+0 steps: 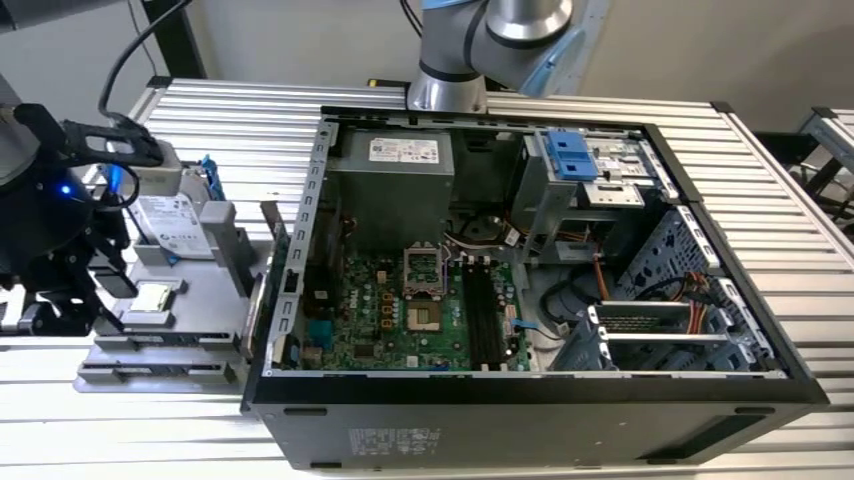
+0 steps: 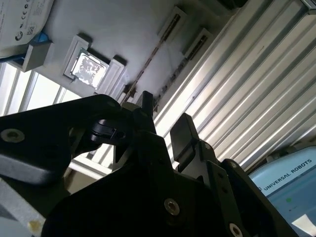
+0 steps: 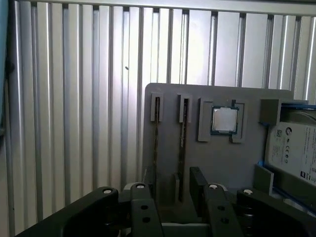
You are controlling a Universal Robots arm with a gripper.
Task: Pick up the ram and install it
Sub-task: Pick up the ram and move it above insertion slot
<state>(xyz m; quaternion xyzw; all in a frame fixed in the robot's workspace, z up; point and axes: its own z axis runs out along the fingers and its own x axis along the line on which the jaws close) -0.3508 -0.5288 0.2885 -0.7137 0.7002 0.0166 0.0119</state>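
Two ram sticks stand on edge in slots of a grey holder (image 3: 217, 163). In the first wrist view one ram (image 3: 182, 133) runs down into the gap between my fingers, and the other ram (image 3: 157, 126) lies beside it. The second wrist view shows a ram's thin edge (image 2: 144, 69) leading to my fingertips (image 2: 146, 104). My gripper (image 3: 173, 195) is open at the holder's near end, with the sticks untouched. In the exterior view my gripper (image 1: 54, 300) sits at the left, beside the holder (image 1: 187, 325).
A square silver processor chip (image 3: 224, 120) and a hard drive (image 3: 296, 148) share the holder. The open computer case (image 1: 534, 400) fills the middle of the ribbed metal table (image 1: 787, 200), with long black memory slots (image 1: 481, 310) on its green motherboard (image 1: 387, 320).
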